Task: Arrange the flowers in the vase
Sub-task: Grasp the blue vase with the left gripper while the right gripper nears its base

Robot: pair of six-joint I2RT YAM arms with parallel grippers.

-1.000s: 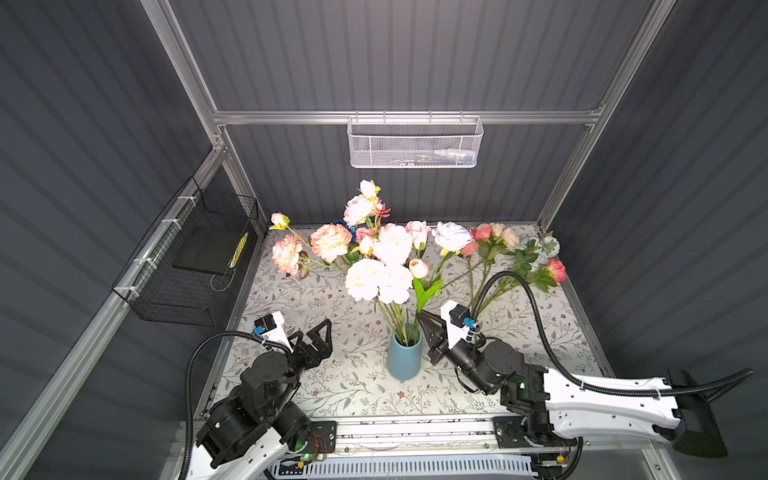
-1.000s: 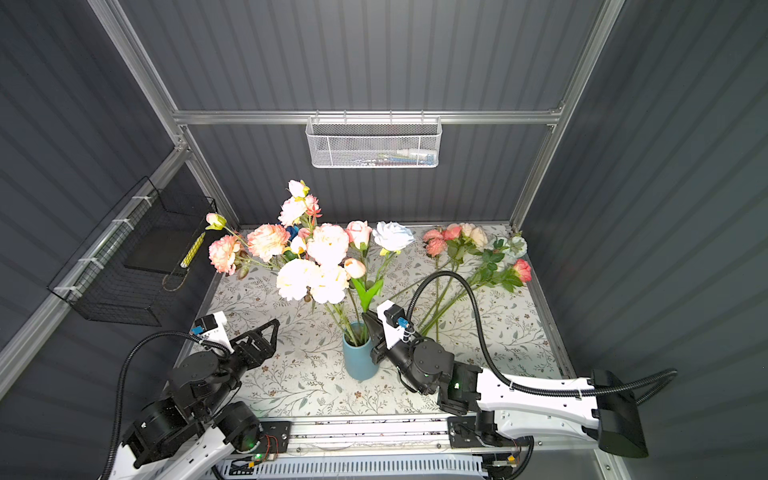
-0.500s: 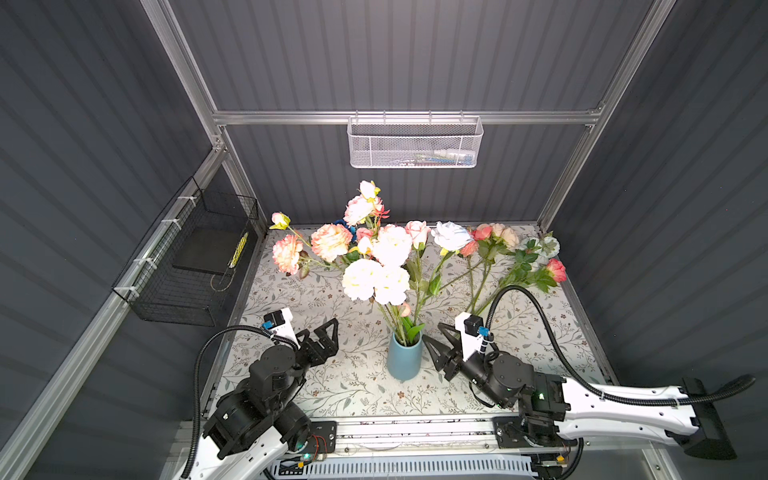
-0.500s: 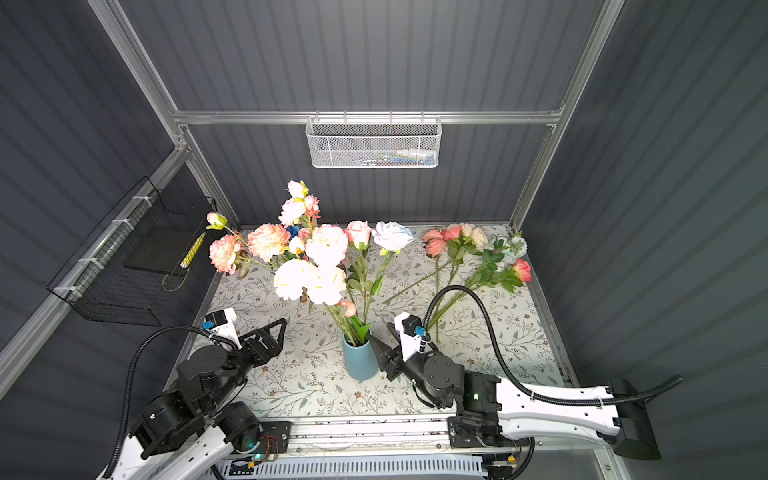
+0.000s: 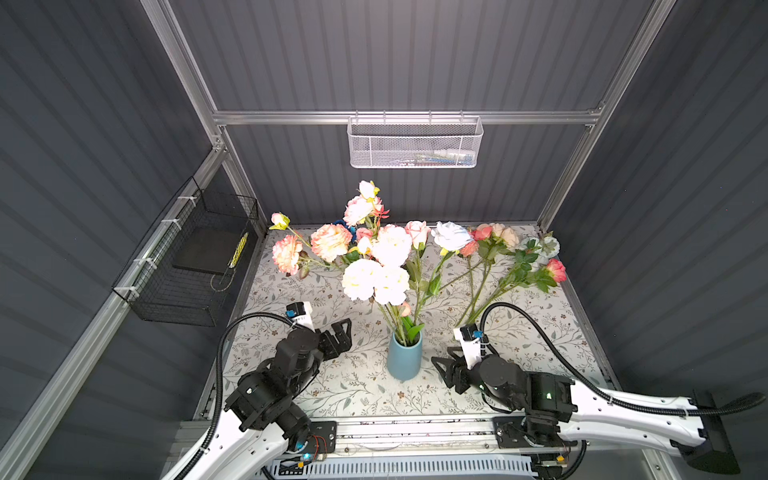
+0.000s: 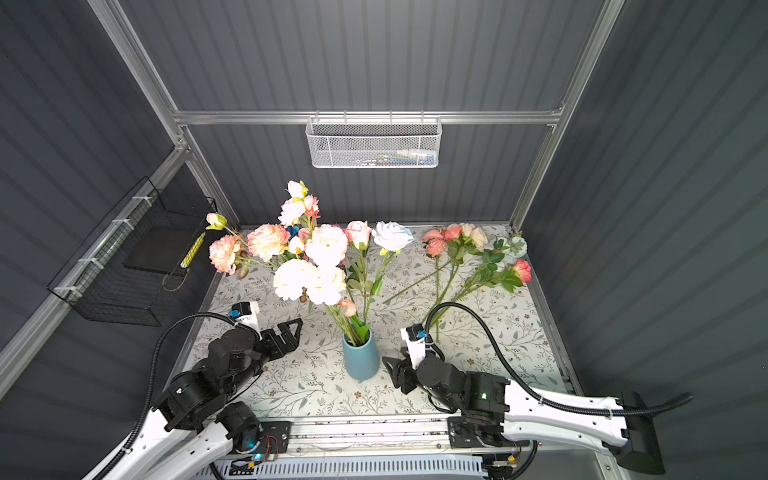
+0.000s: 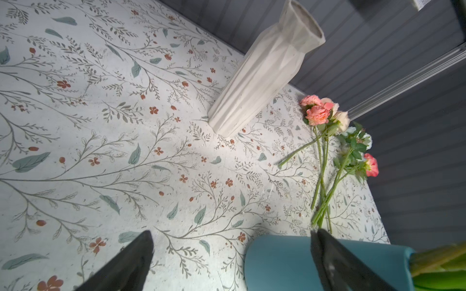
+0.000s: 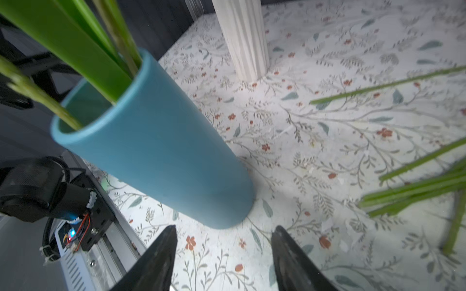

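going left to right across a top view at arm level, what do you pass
black wire basket on the side wall → left claw, open → blue vase → right claw, open → loose flowers lying on the table

A: vase (image 5: 404,360) colour?
B: plain teal-blue; second vase (image 7: 262,73) off-white, faceted ribbing
A: flowers (image 5: 390,249)?
B: blooms white, cream, peach-pink, coral, one pale blue; stems and leaves green
A: worktop (image 5: 361,390)?
B: off-white cloth; grey-green branch-and-leaf print, small rust-red blossoms
A: rest?
B: walls (image 5: 415,54) dark grey, ribbed stripes; mesh basket (image 5: 415,145) white; wire basket (image 5: 183,270) black, yellow strip (image 5: 239,254) inside; left end effector (image 5: 347,334) and right end effector (image 5: 441,374) black; left arm (image 5: 226,442) and right arm (image 5: 623,411) white, black joints, black hoses
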